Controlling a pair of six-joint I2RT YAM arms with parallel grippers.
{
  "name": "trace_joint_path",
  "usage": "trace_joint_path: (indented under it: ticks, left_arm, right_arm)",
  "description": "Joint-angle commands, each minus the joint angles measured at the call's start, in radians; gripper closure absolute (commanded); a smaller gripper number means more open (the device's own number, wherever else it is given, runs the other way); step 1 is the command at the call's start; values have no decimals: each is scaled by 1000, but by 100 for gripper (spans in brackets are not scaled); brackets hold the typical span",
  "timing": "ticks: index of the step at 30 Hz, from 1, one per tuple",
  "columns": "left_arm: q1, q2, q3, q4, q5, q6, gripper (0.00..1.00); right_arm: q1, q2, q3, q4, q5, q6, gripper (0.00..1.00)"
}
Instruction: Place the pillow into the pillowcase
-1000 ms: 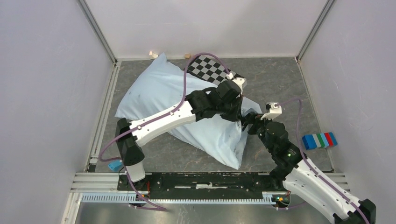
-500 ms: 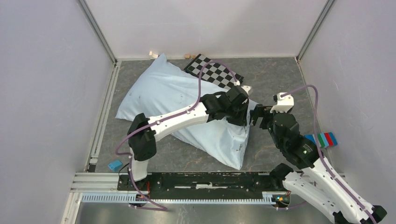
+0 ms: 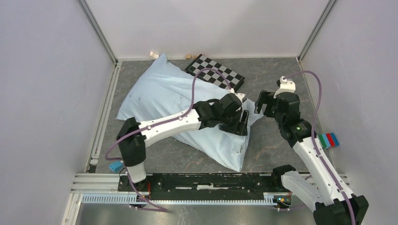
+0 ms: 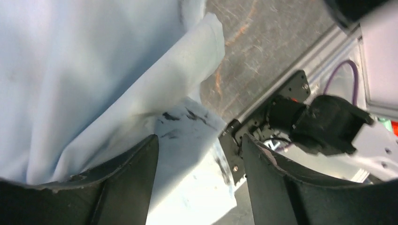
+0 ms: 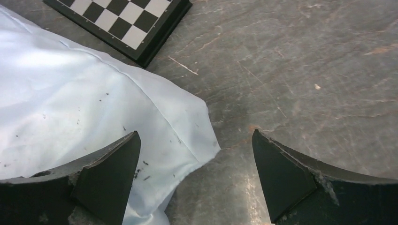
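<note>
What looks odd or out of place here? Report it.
The pillowcase carries dark specks near its right end, clearest in the wrist views. The checkerboard panel lies askew at the back, and small scraps lie loose at the far edge.

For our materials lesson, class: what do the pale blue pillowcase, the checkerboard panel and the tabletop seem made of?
Pillowcase: thin matte cloth; it wrinkles and shows a stitched seam. Checkerboard panel: probably rigid printed board, flat with a black rim. Tabletop: hard, grey, marbled, scratched; stone or laminate, unclear.
</note>
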Motion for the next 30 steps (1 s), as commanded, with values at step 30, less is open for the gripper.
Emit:
trace_joint_path:
  ticks: [30]
  left_arm:
    - [-532, 209, 153, -325, -956, 141, 24]
  right_arm:
    - [-168, 166, -216, 334, -515, 1, 30]
